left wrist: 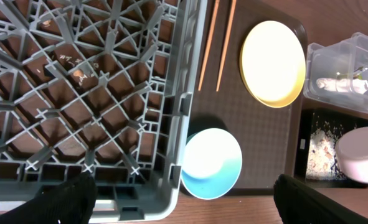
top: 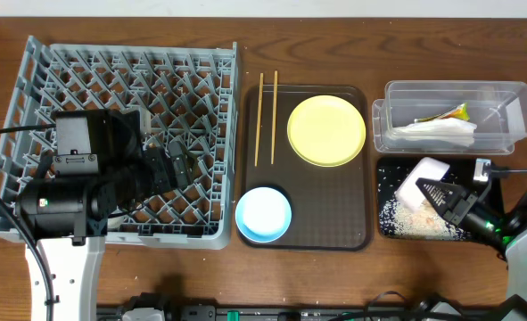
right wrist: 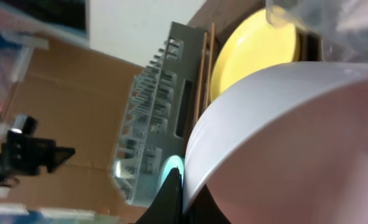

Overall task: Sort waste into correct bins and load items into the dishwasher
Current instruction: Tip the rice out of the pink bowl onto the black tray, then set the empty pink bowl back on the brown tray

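Your right gripper (top: 434, 190) holds the white bowl (top: 421, 178) by its rim, jaws closed narrow on the edge. The bowl is tipped on its side over the black tray (top: 388, 174), which lies just right of the brown tray (top: 325, 205), at its near end. You cannot tell whether the bowl touches the black tray. Rice scraps (top: 415, 221) lie scattered on the black tray below the bowl.

Also right of the brown tray, at its far end, sits the clear tub (top: 513, 98) with the napkin (top: 437, 134) and the wrapper (top: 455, 112) inside.

On the brown tray you have the yellow plate (top: 326, 130) at the far right, the two chopsticks (top: 259, 116) lying side by side along the far left edge, and the blue bowl (top: 263, 212) upright at the near left corner.

The rack (top: 192, 80) stands just left of the brown tray. Your left gripper (top: 169, 165) hangs over the rack's near right part, holding nothing. Its fingers (left wrist: 65, 199) are spread wide in the left wrist view.
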`<state>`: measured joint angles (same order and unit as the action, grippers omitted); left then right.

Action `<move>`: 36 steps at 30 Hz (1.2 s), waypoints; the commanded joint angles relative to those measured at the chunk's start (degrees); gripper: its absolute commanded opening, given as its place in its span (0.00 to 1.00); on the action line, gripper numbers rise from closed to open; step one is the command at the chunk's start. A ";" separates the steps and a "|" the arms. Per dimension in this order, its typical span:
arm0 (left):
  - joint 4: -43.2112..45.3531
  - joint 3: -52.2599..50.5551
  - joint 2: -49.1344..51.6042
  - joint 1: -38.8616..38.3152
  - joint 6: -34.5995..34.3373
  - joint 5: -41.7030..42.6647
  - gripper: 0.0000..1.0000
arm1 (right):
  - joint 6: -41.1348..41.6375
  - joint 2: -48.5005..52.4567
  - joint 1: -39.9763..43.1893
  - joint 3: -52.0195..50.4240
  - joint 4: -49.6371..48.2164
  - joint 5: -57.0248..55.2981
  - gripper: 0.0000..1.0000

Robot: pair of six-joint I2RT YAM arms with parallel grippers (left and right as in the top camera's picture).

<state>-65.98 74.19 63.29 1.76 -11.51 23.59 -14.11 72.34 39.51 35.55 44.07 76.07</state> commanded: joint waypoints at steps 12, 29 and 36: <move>1.03 0.20 -1.16 -0.24 1.88 0.42 0.93 | 5.33 -8.13 -16.68 10.73 14.16 -24.90 0.01; 1.68 0.20 -1.29 -0.26 6.80 3.45 0.93 | 34.95 4.52 -77.81 13.46 1.01 -77.61 0.01; 2.80 0.20 -1.25 -0.96 9.68 6.82 0.93 | 35.10 13.77 -83.17 14.40 -2.01 -80.74 0.14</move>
<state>-63.86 74.19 62.41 1.65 -4.75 27.86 19.29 84.23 -42.44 48.62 41.80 0.97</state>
